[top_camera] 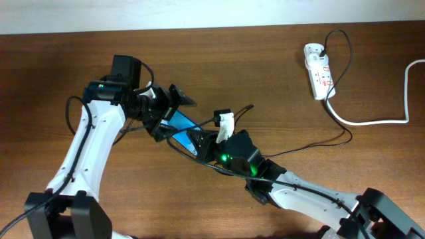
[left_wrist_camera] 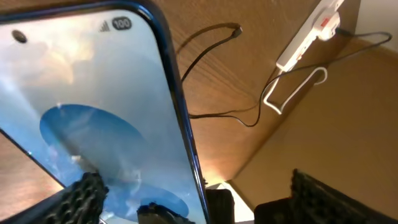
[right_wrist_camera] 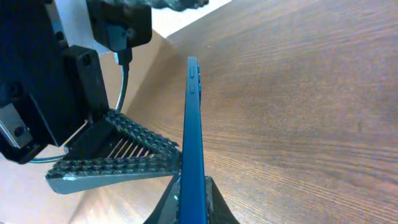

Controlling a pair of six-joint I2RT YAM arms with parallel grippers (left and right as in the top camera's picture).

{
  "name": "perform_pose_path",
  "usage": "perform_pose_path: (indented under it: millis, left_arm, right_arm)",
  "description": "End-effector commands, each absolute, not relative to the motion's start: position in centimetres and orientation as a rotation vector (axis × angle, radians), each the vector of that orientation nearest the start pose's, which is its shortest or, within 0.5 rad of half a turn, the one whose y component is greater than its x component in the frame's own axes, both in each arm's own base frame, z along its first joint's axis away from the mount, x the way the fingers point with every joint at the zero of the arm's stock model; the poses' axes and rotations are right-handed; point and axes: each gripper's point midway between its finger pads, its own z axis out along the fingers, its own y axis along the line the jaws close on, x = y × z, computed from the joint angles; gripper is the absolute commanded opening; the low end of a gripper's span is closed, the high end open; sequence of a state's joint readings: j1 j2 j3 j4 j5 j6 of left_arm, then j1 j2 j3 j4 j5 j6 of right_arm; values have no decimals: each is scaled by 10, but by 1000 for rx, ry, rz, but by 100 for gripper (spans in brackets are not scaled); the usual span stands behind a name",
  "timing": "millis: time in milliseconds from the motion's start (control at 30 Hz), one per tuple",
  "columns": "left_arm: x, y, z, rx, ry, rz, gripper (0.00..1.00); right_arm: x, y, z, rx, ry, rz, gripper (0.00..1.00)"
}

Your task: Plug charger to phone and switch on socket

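Note:
The phone, with its blue screen, is held off the table between the two arms. It fills the left of the left wrist view and shows edge-on in the right wrist view. My right gripper is shut on its lower end. My left gripper is open, its fingers wide apart around the phone's other end. The charger cable's tip lies loose on the table, apart from the phone. The white socket lies at the far right.
The thick white cord runs from the socket to the right edge. The black cable snakes across the wooden table between the socket and my right arm. My left gripper's ribbed finger sits close beside the phone.

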State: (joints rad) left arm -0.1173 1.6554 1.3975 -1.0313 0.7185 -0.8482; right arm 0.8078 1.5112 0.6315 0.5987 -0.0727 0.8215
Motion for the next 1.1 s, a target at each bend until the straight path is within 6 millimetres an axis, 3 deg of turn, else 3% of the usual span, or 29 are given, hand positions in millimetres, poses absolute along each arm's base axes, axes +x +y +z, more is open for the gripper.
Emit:
perform_pose_path:
  millis: [0, 100, 200, 300, 433, 533, 633, 700, 800, 867, 933, 1067]
  left_arm:
    - [338, -155, 182, -725, 2853, -1198, 99]
    - [337, -158, 187, -557, 2841, -1238, 99]
    - [337, -152, 206, -355, 2751, -1332, 99]
    - [329, -139, 221, -208, 2695, -1272, 99]
    - [306, -131, 255, 31, 2584, -1192, 99]
    - [272, -122, 283, 193, 2504, -1031, 99]
    - [251, -108, 297, 189, 2474, -878, 99]
    - [233, -107, 315, 216, 2397, -840, 99]
    - [215, -100, 323, 212, 2365, -769, 99]
    - [206, -93, 319, 181, 2385, -717, 100]
    - [203, -84, 309, 98, 2430, -670, 99]
    - [208, -74, 275, -300, 2535, -701, 99]
  right_arm:
    - [296, 332, 172, 21, 2011, 1244, 4]
    - [298, 328, 166, 81, 2046, 1263, 4]
    - [302, 309, 146, 325, 2203, 1367, 4]
    - [301, 301, 152, 345, 2251, 1526, 4]
    - [302, 281, 161, 412, 2303, 1733, 4]
    - [286, 273, 171, 364, 2365, 1922, 4]
    - [274, 273, 176, 549, 2451, 2070, 4]
    - [272, 274, 176, 788, 2498, 2137, 4]
    - [274, 273, 176, 1117, 2512, 2180, 4]
    - [280, 272, 174, 1282, 2473, 2168, 4]
    - [285, 271, 172, 1337, 2442, 2152, 4]
    - [295, 268, 169, 1392, 2378, 2112, 4]
